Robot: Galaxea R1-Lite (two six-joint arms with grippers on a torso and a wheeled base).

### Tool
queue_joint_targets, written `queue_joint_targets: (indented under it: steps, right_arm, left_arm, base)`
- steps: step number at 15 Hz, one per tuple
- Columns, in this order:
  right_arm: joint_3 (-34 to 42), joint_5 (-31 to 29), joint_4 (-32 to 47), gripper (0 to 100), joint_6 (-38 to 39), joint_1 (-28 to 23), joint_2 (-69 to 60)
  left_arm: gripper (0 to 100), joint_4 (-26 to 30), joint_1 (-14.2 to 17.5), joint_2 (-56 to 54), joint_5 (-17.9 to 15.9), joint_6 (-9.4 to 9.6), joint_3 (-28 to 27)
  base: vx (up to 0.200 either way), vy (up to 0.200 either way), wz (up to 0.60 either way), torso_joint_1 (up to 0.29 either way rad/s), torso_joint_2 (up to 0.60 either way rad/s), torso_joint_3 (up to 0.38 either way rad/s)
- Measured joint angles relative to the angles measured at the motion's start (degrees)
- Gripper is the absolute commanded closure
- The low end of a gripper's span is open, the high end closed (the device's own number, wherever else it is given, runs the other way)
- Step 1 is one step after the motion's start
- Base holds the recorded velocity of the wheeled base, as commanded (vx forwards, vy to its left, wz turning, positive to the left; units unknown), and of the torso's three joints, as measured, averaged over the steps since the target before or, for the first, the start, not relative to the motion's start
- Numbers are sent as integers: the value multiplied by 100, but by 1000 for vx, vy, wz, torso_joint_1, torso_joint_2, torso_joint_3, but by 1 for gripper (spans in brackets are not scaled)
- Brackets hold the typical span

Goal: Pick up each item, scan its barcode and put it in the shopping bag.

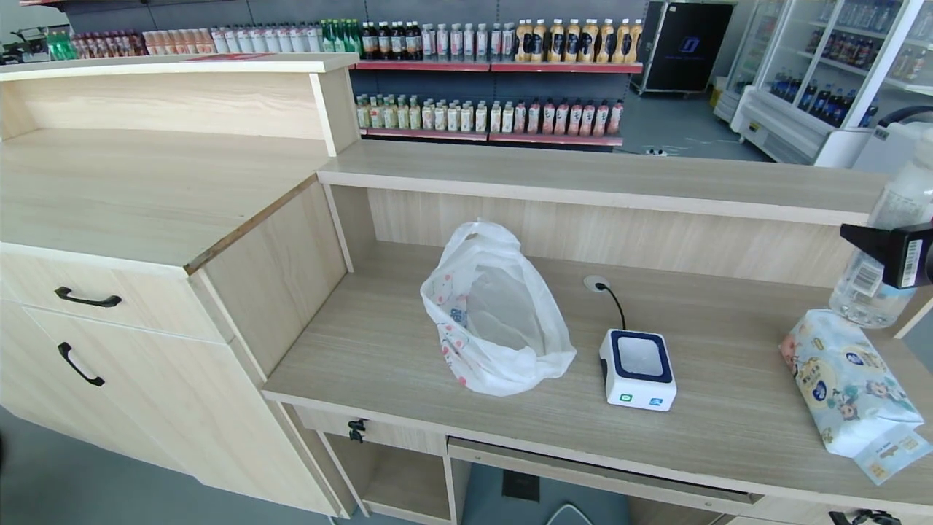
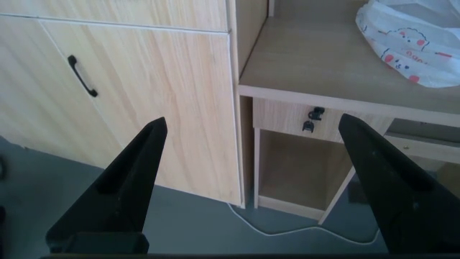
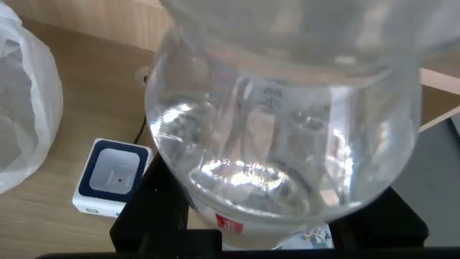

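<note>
A clear water bottle [image 1: 875, 292] is held at the counter's right end, leaning a little, with my right gripper [image 1: 891, 254] shut on its middle. From the right wrist the bottle [image 3: 287, 129] looms large between the dark fingers [image 3: 144, 219]. A white shopping bag [image 1: 492, 313] stands open mid-counter, with the white and blue scanner [image 1: 638, 368] just to its right. A patterned tissue pack [image 1: 849, 383] lies below the bottle. My left gripper [image 2: 251, 187] hangs open, low in front of the cabinet, holding nothing.
The wooden counter [image 1: 379, 343] has a raised back ledge and a taller cabinet with black handles [image 1: 87, 299] on the left. A cable runs from the scanner to a hole [image 1: 596, 283]. Shelves of drinks stand behind. Bare counter lies between scanner and tissue pack.
</note>
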Motion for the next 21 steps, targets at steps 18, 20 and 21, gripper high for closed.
queue_joint_targets:
  steps: [18, 20, 21]
  right_arm:
    - [-697, 2491, -3238, 100, 975, 897, 3618]
    - [-785, 2640, -3413, 100, 978, 1067, 3900]
    - [-833, 2704, -3496, 100, 983, 1126, 4040]
  left_arm:
    - [0, 0, 2, 0, 0, 0, 0]
    - [0, 0, 2, 0, 0, -2, 0]
    - [0, 0, 2, 0, -2, -2, 0]
  base:
    - [0, 0, 33, 0, 0, 0]
    - [0, 0, 0, 0, 0, 0]
    - [0, 0, 0, 0, 0, 0]
